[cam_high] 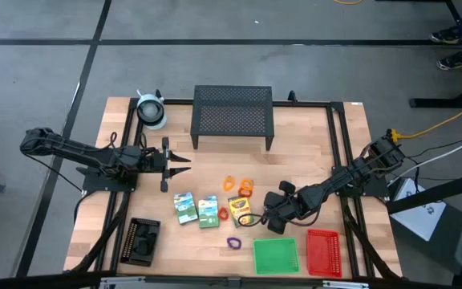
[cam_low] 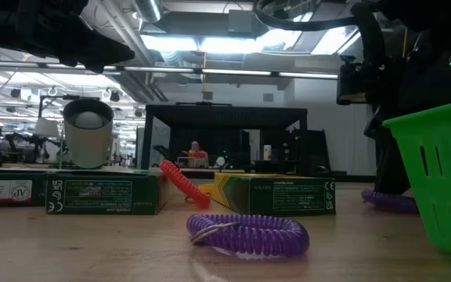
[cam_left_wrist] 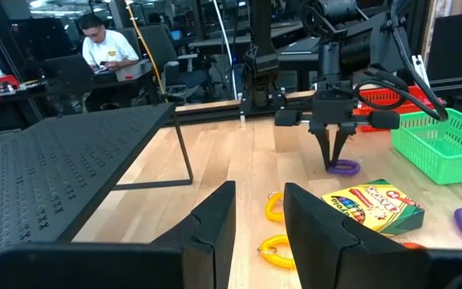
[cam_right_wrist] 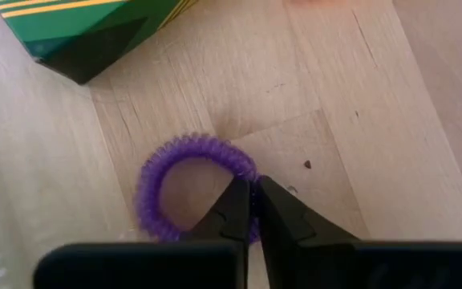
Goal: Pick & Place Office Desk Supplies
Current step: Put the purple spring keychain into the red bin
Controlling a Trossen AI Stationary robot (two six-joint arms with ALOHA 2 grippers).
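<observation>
My right gripper (cam_right_wrist: 252, 191) points down beside the yellow-green crayon box (cam_high: 240, 210) and is shut on a purple loop (cam_right_wrist: 184, 164) that lies flat on the table. The left wrist view shows the same gripper (cam_left_wrist: 333, 156) standing over that loop (cam_left_wrist: 345, 168). A second purple loop (cam_high: 233, 242) lies nearer the near edge. Two green-white card boxes (cam_high: 185, 207) (cam_high: 208, 211), orange loops (cam_high: 246, 189) and a red loop (cam_high: 223, 213) lie mid-table. My left gripper (cam_high: 181, 163) hovers open, left of the mesh stand's front. My right gripper pinches the purple loop's rim (cam_right_wrist: 249, 170) between its two fingers, one finger (cam_right_wrist: 233, 210) inside the ring and the other outside. The fingers come from above, pointing down. The loop rests flat on the table.
Green tray (cam_high: 276, 255) and red tray (cam_high: 323, 252) sit at the near right, the black tray (cam_high: 143, 241) at the near left. The black mesh stand (cam_high: 233, 115) and the whitish desk lamp occupy the far side. A person sits in the room beyond.
</observation>
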